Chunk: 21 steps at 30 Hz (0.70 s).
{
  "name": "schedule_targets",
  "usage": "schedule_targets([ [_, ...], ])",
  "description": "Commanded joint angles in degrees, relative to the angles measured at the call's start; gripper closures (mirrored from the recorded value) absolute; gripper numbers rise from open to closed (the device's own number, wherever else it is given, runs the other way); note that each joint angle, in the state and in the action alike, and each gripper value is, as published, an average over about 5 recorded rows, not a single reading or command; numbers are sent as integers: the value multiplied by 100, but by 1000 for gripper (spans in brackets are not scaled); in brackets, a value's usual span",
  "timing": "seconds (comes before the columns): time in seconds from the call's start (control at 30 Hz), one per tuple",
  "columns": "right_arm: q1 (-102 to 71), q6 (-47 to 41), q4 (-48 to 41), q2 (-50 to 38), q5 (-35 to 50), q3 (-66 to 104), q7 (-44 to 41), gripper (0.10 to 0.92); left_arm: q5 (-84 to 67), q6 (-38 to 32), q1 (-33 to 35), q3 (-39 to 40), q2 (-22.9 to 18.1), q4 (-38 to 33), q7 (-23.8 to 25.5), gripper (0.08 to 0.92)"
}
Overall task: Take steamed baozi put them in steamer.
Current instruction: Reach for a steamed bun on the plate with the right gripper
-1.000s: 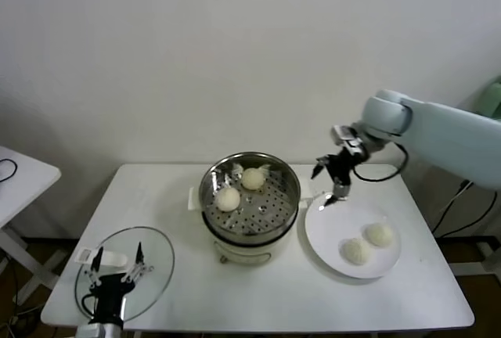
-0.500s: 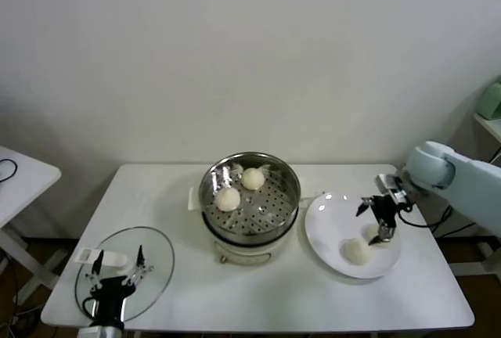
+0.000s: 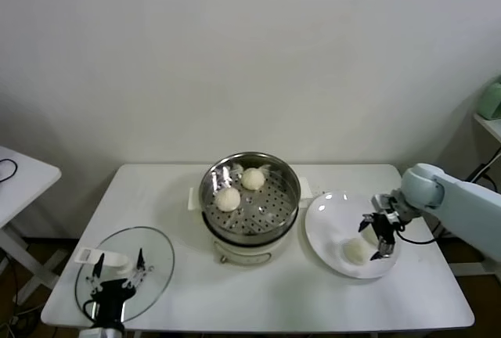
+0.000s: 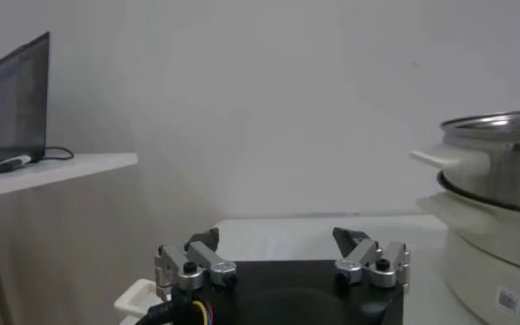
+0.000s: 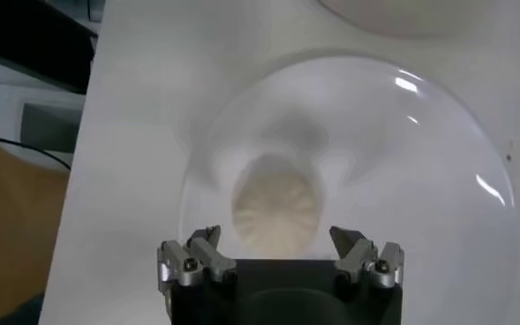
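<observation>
The steel steamer (image 3: 270,224) stands mid-table with two baozi on its perforated tray, one in front (image 3: 228,198) and one behind (image 3: 252,178). It also shows in the left wrist view (image 4: 498,177). Two more baozi lie on the white plate (image 3: 329,213): one (image 3: 355,252) is in plain sight, the other is mostly hidden under my right gripper (image 3: 376,236). In the right wrist view the first of these lies on the plate (image 5: 418,177) just ahead of the open right gripper (image 5: 277,240), which is not touching it. My left gripper (image 3: 113,271) is open and empty, parked at the front left (image 4: 275,238).
A glass lid (image 3: 153,256) lies on the table's front left under the left gripper. A small white side table (image 3: 19,174) stands to the left. The table edge lies close behind and to the right of the plate.
My right gripper has swung from beside the steamer's rim out over the plate and lowered toward the nearer baozi. The left arm has not moved.
</observation>
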Motion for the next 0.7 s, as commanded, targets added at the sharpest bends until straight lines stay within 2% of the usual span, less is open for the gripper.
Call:
schedule_targets([
  [0.03, -153, 18, -264, 457, -152, -43, 27, 203, -9, 1, -14, -5, 7, 36, 0, 177],
  [0.7, -66, 93, -439, 580, -397, -289, -39, 203, -10, 11, -75, 3, 11, 111, 6, 177],
])
